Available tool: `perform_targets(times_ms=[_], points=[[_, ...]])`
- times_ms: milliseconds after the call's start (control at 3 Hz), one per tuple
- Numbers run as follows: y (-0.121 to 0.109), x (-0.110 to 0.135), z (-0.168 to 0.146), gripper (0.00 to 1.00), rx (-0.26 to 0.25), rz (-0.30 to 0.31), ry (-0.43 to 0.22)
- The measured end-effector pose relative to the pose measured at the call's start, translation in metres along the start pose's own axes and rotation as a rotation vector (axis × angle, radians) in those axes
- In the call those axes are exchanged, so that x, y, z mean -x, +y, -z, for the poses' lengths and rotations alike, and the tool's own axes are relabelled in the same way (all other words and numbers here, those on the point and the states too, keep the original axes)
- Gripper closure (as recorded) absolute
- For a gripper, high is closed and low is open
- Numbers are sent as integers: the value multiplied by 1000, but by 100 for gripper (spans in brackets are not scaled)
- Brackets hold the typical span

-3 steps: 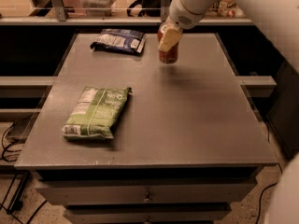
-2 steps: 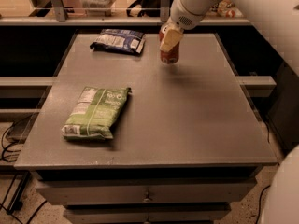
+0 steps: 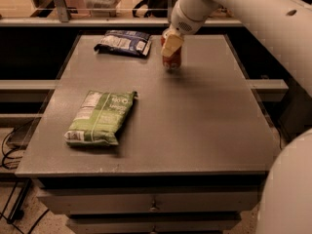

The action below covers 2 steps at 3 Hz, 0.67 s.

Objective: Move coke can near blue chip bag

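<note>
- We have our gripper (image 3: 171, 44) clasping the small red-orange coke can (image 3: 172, 61) at the far side of the grey worktop (image 3: 195, 130).
- The crinkled dark blue chip bag (image 3: 123, 42) lies near, to the can's left; we judge only release remains.

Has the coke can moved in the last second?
Yes, slightly: the can, held by the gripper at the table's far side, has shifted left, narrowing its gap to the blue bag.
</note>
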<state>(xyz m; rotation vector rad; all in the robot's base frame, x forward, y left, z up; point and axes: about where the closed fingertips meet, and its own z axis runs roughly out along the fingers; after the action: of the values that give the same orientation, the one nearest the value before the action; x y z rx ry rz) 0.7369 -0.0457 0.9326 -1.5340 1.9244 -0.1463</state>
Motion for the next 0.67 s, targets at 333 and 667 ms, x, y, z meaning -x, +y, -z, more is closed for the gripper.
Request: perform_targets(times_ms=[333,667], points=[[-7,4,-24,84,-1,-44,-11],[-10,12,-38,61,6,-78,-27]])
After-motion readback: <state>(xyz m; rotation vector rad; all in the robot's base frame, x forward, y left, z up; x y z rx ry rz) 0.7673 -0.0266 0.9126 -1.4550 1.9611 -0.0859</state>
